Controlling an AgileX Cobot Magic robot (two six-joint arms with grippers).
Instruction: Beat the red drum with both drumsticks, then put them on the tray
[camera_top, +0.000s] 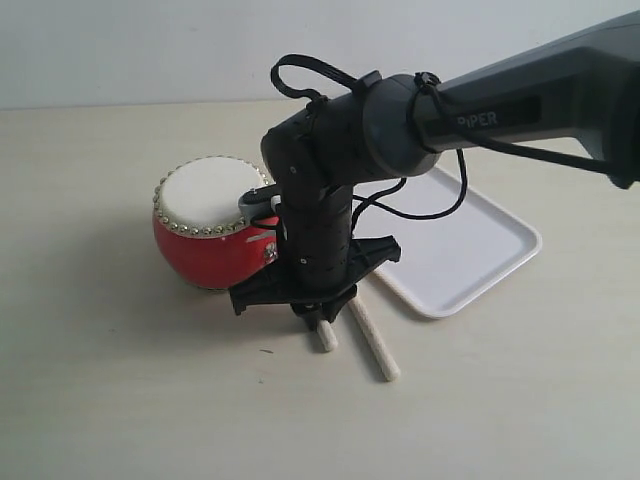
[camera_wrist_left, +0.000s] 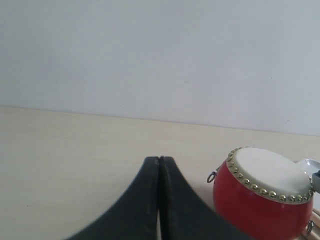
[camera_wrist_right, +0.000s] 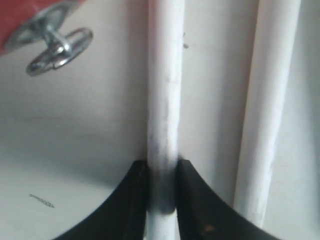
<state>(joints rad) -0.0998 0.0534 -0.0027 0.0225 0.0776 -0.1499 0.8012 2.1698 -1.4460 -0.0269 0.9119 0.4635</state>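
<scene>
The red drum (camera_top: 208, 228) stands upright left of centre on the table, cream head up. Both drumsticks lie on the table just in front of it and to its right. My right gripper (camera_top: 318, 314) has come straight down and is shut on the nearer drumstick (camera_top: 326, 338); the right wrist view shows its fingers (camera_wrist_right: 195, 200) clamped on that drumstick (camera_wrist_right: 165, 90). The other drumstick (camera_top: 375, 342) lies free beside it (camera_wrist_right: 265, 110). The tray (camera_top: 470, 250) sits to the right, with nothing on it. My left gripper (camera_wrist_left: 159, 160) is shut and holds nothing, left of the drum (camera_wrist_left: 265, 200).
The right arm (camera_top: 520, 95) stretches in from the upper right over the tray. The drum's metal ring (camera_wrist_right: 60, 47) hangs close to the held stick. The left arm is outside the exterior view. A pale wall backs the table.
</scene>
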